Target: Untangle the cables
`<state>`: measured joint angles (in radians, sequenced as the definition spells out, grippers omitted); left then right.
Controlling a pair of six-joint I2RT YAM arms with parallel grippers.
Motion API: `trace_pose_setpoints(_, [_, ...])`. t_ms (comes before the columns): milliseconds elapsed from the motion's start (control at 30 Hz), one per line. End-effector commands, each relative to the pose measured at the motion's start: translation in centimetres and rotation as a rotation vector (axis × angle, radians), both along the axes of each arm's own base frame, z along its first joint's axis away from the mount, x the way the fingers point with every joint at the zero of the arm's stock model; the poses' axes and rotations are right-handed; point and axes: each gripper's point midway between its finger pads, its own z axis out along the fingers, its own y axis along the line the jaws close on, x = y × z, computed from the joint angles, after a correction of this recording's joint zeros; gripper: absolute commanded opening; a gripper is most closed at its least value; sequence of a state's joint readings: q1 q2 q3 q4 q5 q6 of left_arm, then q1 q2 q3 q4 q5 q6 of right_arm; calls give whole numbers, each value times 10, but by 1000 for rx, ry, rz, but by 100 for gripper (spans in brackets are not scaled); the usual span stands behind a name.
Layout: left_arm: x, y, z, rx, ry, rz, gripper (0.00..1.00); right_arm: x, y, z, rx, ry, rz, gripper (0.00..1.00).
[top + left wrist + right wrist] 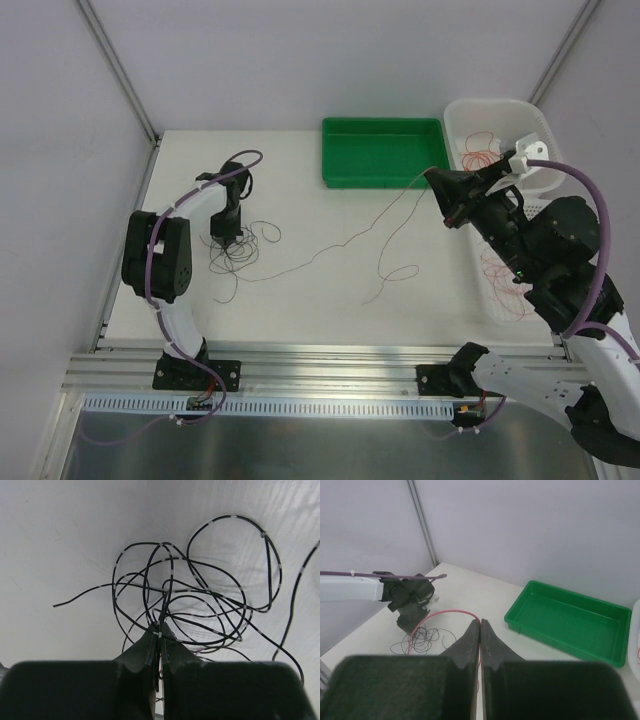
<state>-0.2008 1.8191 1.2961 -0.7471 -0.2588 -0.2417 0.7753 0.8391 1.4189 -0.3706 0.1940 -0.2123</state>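
A tangle of thin black cables (236, 252) lies on the white table at the left. My left gripper (226, 235) stands over it, shut on one black strand (168, 587) that rises out of the loops (220, 605). My right gripper (435, 178) hangs above the table near the green tray, shut on a thin red cable (445, 613). This cable arcs from the right gripper (480, 622) down toward the tangle (422, 642) under the left gripper (410, 602). In the top view a long thin strand (318, 253) runs across the table between both grippers, and another hangs into a small loop (400, 272).
A green tray (383, 180) sits at the back centre. At the right stands a white basket (458, 120) with red cables (478, 152) in it, partly hidden by the right arm. Grey walls close in the left, back and right sides.
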Motion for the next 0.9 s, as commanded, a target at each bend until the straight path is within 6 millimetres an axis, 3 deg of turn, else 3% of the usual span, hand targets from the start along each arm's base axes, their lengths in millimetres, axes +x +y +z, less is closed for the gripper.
trace_pose_setpoints(0, [0,18,0,85,45,11,0,0,2,19,27,-32,11,1])
trace_pose_setpoints(333, [-5,24,-7,121,86,17,0,-19,-16,86,177,-170,11,1])
trace_pose_setpoints(467, [-8,26,-12,138,120,18,0,-21,-26,95,219,-195,-20,1])
trace_pose_setpoints(533, [-8,26,-12,139,126,22,0,-17,-25,86,199,-170,-31,1])
trace_pose_setpoints(700, [-4,18,6,80,66,24,0,16,-2,-5,39,44,-79,1])
trace_pose_setpoints(733, [-4,16,9,68,59,24,0,28,4,-45,-3,123,-109,1])
trace_pose_setpoints(800, [-3,9,15,23,39,20,0,37,11,-86,-47,197,-127,1])
trace_pose_setpoints(833, [-3,6,17,10,35,16,0,43,13,-128,-87,275,-155,1])
trace_pose_setpoints(867, [-3,4,18,-2,30,15,0,47,14,-148,-107,311,-171,1])
